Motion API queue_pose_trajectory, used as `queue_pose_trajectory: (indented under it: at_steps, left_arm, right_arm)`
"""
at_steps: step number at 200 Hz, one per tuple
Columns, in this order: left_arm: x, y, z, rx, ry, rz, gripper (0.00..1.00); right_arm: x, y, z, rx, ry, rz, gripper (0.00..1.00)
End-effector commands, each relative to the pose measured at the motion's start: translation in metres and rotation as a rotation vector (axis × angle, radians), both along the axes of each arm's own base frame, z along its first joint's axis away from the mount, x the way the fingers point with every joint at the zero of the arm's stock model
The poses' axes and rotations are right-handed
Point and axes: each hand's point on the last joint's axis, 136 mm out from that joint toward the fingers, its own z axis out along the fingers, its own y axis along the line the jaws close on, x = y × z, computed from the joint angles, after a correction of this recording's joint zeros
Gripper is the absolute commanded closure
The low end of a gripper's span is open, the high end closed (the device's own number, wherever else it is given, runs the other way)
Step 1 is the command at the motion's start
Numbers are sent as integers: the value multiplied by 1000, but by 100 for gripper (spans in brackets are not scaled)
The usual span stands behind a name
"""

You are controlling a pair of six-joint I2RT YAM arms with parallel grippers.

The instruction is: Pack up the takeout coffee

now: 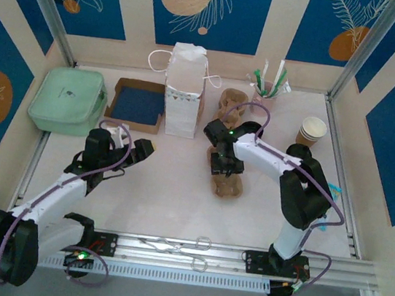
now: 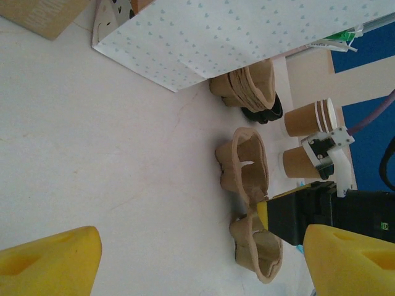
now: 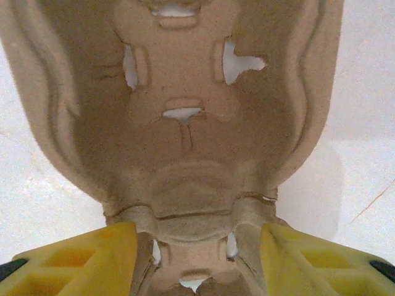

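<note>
A brown moulded-pulp cup carrier [image 1: 226,185] [image 2: 248,165] [image 3: 185,123] lies on the white table right of centre. My right gripper [image 1: 224,163] [image 3: 196,242] comes down on its narrow middle, the yellow fingers [image 3: 86,259] pressed against both sides of the waist, shut on it. My left gripper [image 1: 129,144] [image 2: 203,265] hovers open to the left with nothing between its fingers. A single kraft-brown cup [image 2: 299,163] stands beside a stack of like cups [image 1: 312,130] [image 2: 310,117]; its top is hidden, so a lid cannot be made out.
A white paper bag [image 1: 182,91] [image 2: 234,37] stands upright at the back centre, a stack of carriers [image 1: 229,101] [image 2: 250,86] and black lids [image 2: 266,113] beside it. A pink cup of straws [image 1: 266,86], a cardboard tray [image 1: 136,102] and a green pouch [image 1: 68,100] line the back. Tongs [image 1: 176,247] lie on the front rail.
</note>
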Motion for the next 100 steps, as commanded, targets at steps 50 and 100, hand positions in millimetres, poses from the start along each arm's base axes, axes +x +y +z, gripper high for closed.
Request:
queue_pose_trajectory:
  at_steps: [50, 100]
  left_arm:
    - [5, 1, 4, -3, -15, -3, 15]
    - [4, 1, 3, 1, -13, -4, 15]
  right_arm:
    - [6, 7, -2, 28, 4, 6, 46]
    - [5, 5, -9, 38, 17, -6, 48]
